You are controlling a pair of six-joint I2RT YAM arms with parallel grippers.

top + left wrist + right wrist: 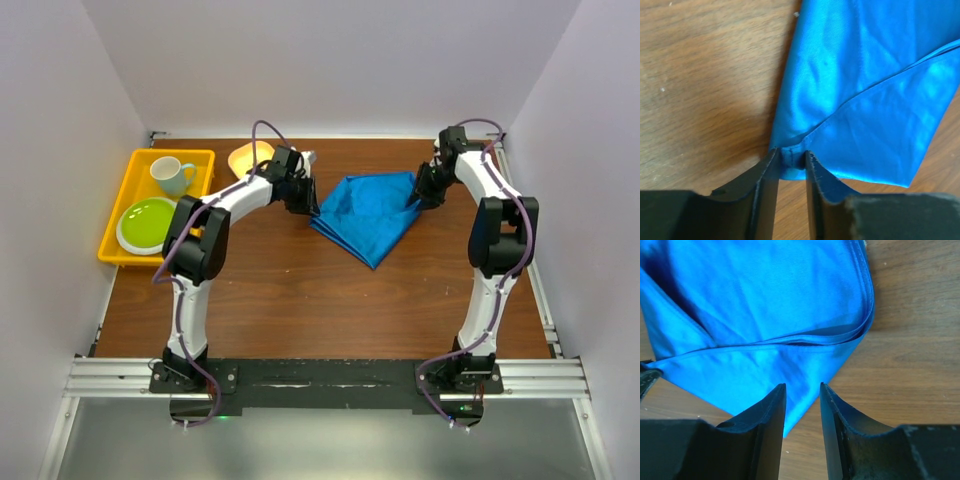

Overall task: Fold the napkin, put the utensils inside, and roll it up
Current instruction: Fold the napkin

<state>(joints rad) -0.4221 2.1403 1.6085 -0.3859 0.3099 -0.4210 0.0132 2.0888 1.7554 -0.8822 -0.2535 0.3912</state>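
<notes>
Napkin (pixel 368 212) upper centre on counter (pixel 300 290). Left fingers (pixel 766 190) clamp its corner. Right fingers (pixel 772 425) straddle opposite corner, narrowly apart; grip unclear.

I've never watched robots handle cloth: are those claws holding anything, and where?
The left gripper pinches the blue napkin by a hemmed corner. The right gripper straddles another corner; whether it grips cannot be told.
</notes>
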